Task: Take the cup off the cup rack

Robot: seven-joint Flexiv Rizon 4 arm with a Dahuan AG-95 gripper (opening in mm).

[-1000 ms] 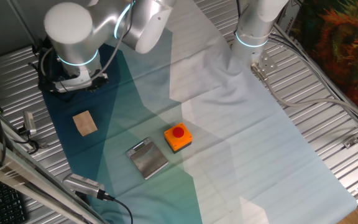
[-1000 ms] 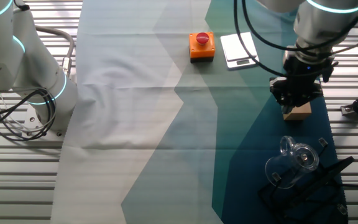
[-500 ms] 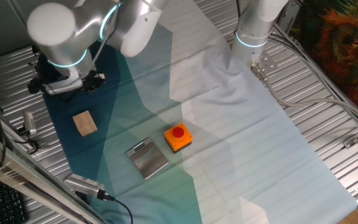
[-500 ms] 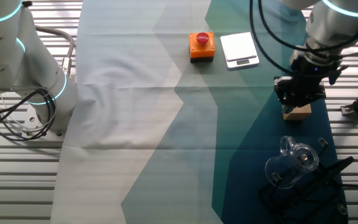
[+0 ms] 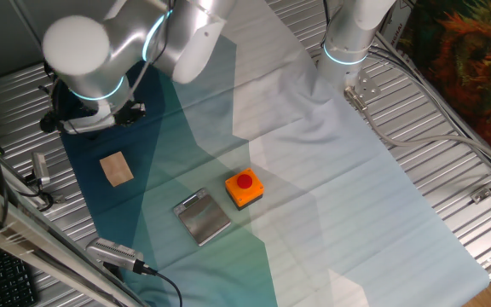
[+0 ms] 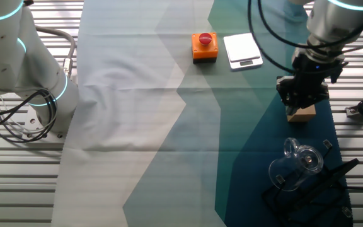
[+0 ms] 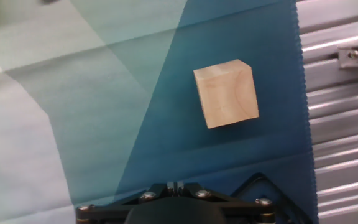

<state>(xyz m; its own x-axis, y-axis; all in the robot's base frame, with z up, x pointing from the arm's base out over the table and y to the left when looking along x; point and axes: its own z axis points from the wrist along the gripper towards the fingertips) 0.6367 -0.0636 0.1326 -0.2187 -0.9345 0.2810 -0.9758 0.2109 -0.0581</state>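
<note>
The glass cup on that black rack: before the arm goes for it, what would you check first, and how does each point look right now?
1. Cup on the cup rack: ok, it sits at the rack's end, lying tilted.
2. Gripper lined up with the cup: not ok, it hangs over the wooden block, short of the cup.
3. Jaws open: cannot tell, the fingertips show in no view.
4. Gripper empty: ok as far as seen, the hand view shows only the block on the cloth below.
5. Path to the cup free: ok, only bare cloth lies between block and cup; the orange button box and metal plate sit far off.
</note>
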